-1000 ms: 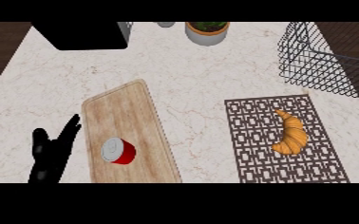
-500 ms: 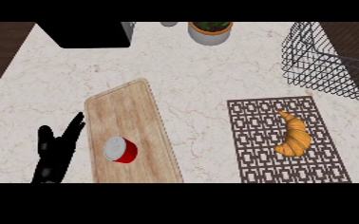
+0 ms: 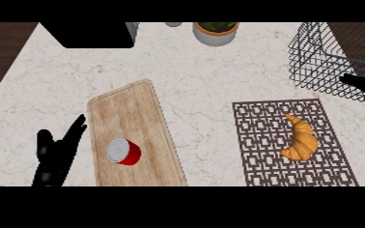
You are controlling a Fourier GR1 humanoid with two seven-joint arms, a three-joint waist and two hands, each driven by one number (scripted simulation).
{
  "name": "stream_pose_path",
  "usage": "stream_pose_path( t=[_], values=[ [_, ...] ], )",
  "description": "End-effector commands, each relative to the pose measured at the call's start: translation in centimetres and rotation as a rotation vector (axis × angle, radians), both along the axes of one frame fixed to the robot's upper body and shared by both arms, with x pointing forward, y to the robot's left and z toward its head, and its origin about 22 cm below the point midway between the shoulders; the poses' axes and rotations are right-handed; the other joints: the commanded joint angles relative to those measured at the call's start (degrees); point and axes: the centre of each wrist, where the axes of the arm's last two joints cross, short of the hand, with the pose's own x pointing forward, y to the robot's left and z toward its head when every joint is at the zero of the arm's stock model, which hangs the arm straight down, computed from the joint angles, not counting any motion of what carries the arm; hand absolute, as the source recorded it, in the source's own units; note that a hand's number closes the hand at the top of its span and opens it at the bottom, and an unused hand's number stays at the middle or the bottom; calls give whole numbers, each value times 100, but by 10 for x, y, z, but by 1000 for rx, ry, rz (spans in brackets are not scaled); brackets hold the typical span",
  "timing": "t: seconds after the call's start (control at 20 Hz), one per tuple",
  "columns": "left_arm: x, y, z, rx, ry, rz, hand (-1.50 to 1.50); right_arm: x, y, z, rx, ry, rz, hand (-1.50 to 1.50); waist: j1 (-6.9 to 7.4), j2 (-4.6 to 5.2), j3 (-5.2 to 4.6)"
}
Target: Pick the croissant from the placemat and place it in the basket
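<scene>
Head view shows you the croissant [image 3: 300, 139] lying on the right part of the dark patterned placemat [image 3: 258, 125], with neither hand touching it. The wire basket [image 3: 317, 72] stands just beyond the mat's far right corner. At the right edge, against the basket's lower wall, you see a small black tip that looks like the right hand [image 3: 354, 81]; you cannot tell whether it is open or closed. Well to the left, a red can [image 3: 123, 151] stands on a wooden cutting board [image 3: 135, 111]. The left hand [image 3: 55, 157] rests beside that board, fingers straight and holding nothing
</scene>
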Motion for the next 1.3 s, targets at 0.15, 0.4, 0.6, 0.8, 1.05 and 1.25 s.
stream_pose_path(
  t=[0.15,0.4,0.6,0.8,1.05,1.25],
  values=[
    [2,7,-7,-19,84,7,0,1,7,-64,-68,29,-10,-150,8,43,-46],
    [-8,-9,-12,-27,66,-15,0,18,-7,-75,-67,61,-24,-150,25,39,-46],
    [-9,2,-12,-23,87,6,0,16,3,-85,-54,58,-19,-150,5,33,-48],
    [-13,5,-14,-32,82,7,0,7,-3,-117,-43,44,-3,-150,-3,31,-48],
    [-5,-2,-20,-24,89,2,0,32,-1,-121,-46,25,-25,-150,34,44,-49],
    [6,-21,-10,-22,68,-5,0,30,-13,-141,-37,30,-12,-150,21,39,-47]
  ],
)
